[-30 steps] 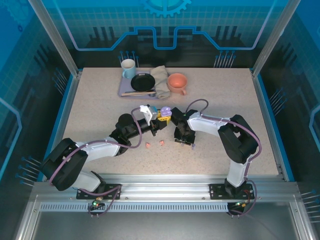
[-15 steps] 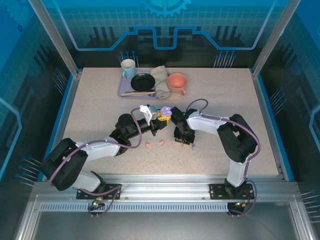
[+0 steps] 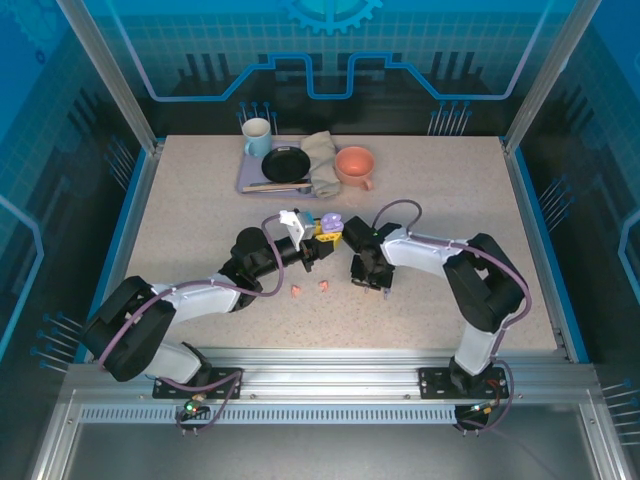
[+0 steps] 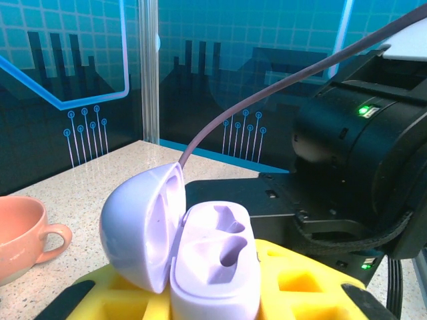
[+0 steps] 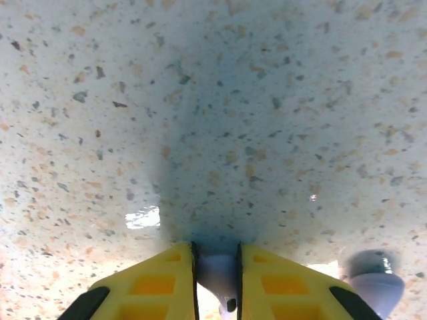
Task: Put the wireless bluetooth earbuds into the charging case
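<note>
My left gripper (image 3: 327, 232) is shut on a lilac charging case (image 3: 331, 220), holding it above the table's middle. In the left wrist view the case (image 4: 217, 260) stands between the yellow fingers (image 4: 293, 280) with its lid (image 4: 137, 227) swung open to the left and both sockets empty. My right gripper (image 3: 368, 283) points down at the table just right of the case. Its yellow fingers (image 5: 157, 287) stand on both sides of a lilac earbud (image 5: 217, 275). A second lilac earbud (image 5: 375, 281) lies to the right. Two coral-pink earbuds (image 3: 297, 291) (image 3: 323, 286) lie on the table.
At the back of the table a purple tray (image 3: 246, 182) holds a mug (image 3: 257, 137), a black pan (image 3: 286, 163) and a folded cloth (image 3: 320, 160). A coral cup (image 3: 354, 166) stands beside it, and the left wrist view has this cup (image 4: 20, 233) at its left edge.
The right gripper's fingers have closed in on the lilac earbud, and its arm has shifted slightly right. The left arm with the case has stayed still.
</note>
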Action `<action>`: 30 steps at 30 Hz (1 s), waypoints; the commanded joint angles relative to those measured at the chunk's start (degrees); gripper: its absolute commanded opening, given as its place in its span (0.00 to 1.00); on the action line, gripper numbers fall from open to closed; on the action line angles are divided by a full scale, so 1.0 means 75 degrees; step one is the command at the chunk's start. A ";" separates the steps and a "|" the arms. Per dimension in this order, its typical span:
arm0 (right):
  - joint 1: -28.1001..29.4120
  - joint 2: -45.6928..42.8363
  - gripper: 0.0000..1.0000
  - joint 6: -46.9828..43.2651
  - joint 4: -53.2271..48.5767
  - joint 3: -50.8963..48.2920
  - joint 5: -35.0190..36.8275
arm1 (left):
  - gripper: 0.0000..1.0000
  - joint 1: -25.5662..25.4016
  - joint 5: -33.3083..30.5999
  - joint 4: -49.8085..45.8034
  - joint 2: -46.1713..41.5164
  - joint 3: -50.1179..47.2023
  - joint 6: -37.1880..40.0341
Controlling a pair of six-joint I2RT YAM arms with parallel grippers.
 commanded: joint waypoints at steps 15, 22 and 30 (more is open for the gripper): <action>-0.0368 -0.2505 0.17 -0.0616 0.0026 -0.1117 0.1086 | 0.00 0.0042 -0.0060 -0.0291 -0.0403 0.0267 0.0208; -0.0594 -0.3746 0.17 -0.1432 0.0178 -0.0758 0.1223 | 0.00 0.0052 0.0009 -0.0462 -0.0483 0.0296 0.0213; -0.0643 -0.4485 0.18 -0.2766 0.0357 0.0588 0.1082 | 0.00 0.0052 0.0226 -0.0650 -0.0410 0.0471 0.0175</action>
